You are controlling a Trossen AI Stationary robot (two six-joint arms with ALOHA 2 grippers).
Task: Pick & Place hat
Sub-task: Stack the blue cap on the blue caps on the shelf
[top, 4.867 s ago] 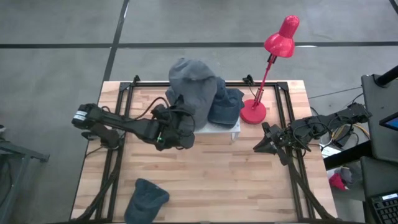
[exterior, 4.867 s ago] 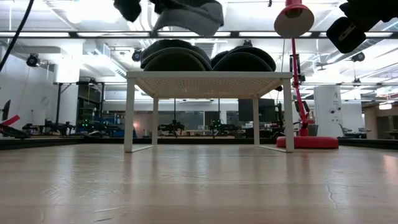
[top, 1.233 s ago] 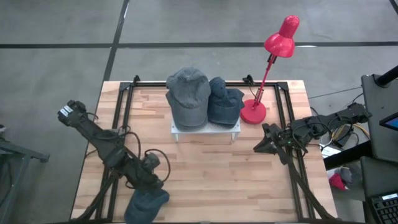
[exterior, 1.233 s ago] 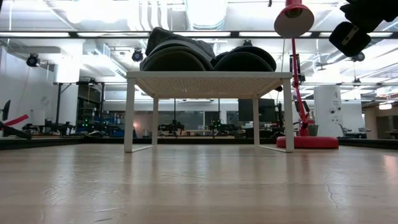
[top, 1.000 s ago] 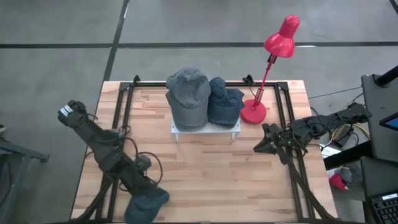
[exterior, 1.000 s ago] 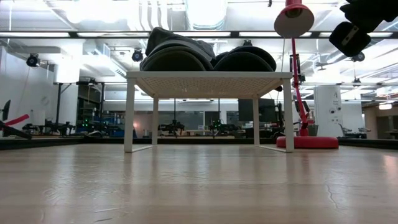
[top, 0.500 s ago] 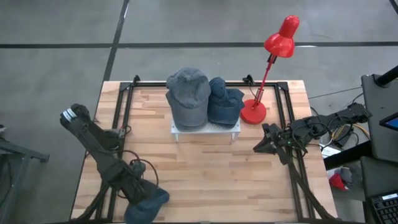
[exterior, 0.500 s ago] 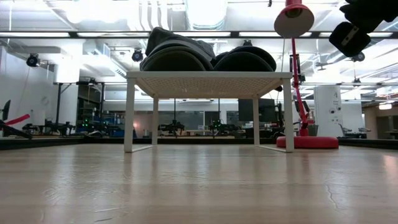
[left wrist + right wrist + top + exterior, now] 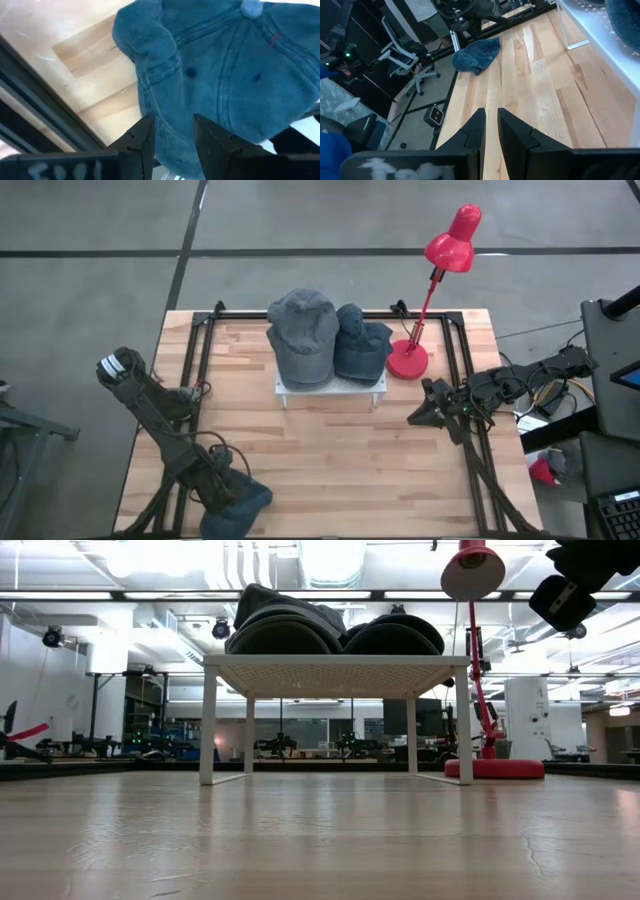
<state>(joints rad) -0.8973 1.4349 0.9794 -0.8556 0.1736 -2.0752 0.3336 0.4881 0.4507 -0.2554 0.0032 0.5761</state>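
A blue denim hat (image 9: pixel 252 504) lies crown up on the wooden table near its near-left corner; it fills the left wrist view (image 9: pixel 225 75). My left gripper (image 9: pixel 222 488) hangs over the hat's left part, open and pointing steeply down, with the cloth showing between its fingers (image 9: pixel 172 125). On a white rack (image 9: pixel 330 388) at the table's far middle rest a grey hat (image 9: pixel 302 338) and a dark blue hat (image 9: pixel 360 345). My right gripper (image 9: pixel 418 416) waits shut at the right side, above the table (image 9: pixel 490 125). My left gripper comes at the blue hat from above, pointing steeply down, its fingers (image 9: pixel 142 137) standing over the crown's edge (image 9: pixel 170 107). I cannot tell whether the fingertips touch the cloth. The hat lies flat on the table.
A red desk lamp (image 9: pixel 408 358) stands right of the rack, its head leaning over the far edge. Black frame rails (image 9: pixel 195 370) run along the table's left and right sides. Bare wood (image 9: pixel 340 460) lies between the rack and the near edge.
My left gripper has gone toward the table's near edge and down onto the blue hat, the arm swinging over the near-left corner. The hat has stayed where it lay. My right arm has kept still.
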